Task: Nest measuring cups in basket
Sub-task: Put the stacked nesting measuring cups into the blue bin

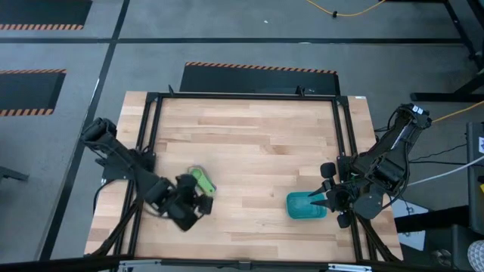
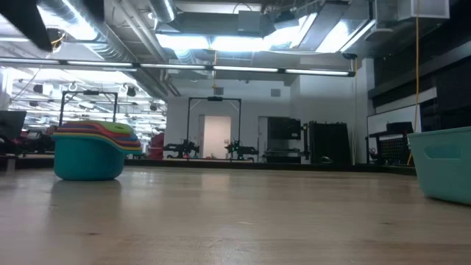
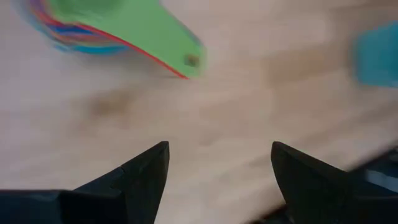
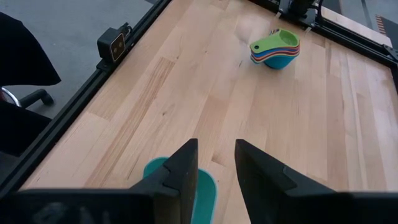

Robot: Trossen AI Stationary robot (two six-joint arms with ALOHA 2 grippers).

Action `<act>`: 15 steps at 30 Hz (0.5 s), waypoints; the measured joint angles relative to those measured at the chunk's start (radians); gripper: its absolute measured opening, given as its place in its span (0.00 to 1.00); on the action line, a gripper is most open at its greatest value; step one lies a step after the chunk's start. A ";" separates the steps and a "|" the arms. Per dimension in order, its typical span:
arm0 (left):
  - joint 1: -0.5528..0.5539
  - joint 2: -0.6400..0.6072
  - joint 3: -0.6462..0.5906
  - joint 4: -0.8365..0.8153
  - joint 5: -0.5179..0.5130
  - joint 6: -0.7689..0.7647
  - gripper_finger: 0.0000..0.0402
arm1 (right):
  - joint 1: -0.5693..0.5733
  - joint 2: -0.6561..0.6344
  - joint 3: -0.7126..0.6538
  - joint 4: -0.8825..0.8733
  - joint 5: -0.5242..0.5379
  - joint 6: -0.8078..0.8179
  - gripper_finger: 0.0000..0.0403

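1. The measuring cups sit nested in one stack on the table, green cup uppermost, toward the left side. In the low view the stack stands upright, with a light blue cup at the bottom.
2. The left claw is just beside the stack, its fingers spread wide with nothing between them. The green handle lies ahead of the fingers, not touching them.
3. The basket rests on the table toward the right side, well apart from the stack.
4. The right claw is well above the basket's right edge. Its fingers stand narrowly apart above the basket rim; they do not grip it.
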 joint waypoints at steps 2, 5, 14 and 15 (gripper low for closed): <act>-0.048 0.003 -0.009 0.079 -0.078 -0.035 0.68 | 0.000 0.000 0.000 0.000 0.000 0.000 0.28; -0.118 0.007 -0.029 0.147 -0.187 -0.101 0.69 | 0.000 0.000 0.000 0.000 0.000 0.001 0.28; -0.225 0.008 -0.135 0.161 -0.322 -0.358 0.69 | 0.000 0.000 0.000 0.000 0.000 0.003 0.28; -0.227 0.014 -0.148 0.160 -0.333 -0.380 0.69 | 0.000 0.000 0.000 0.000 0.000 0.002 0.28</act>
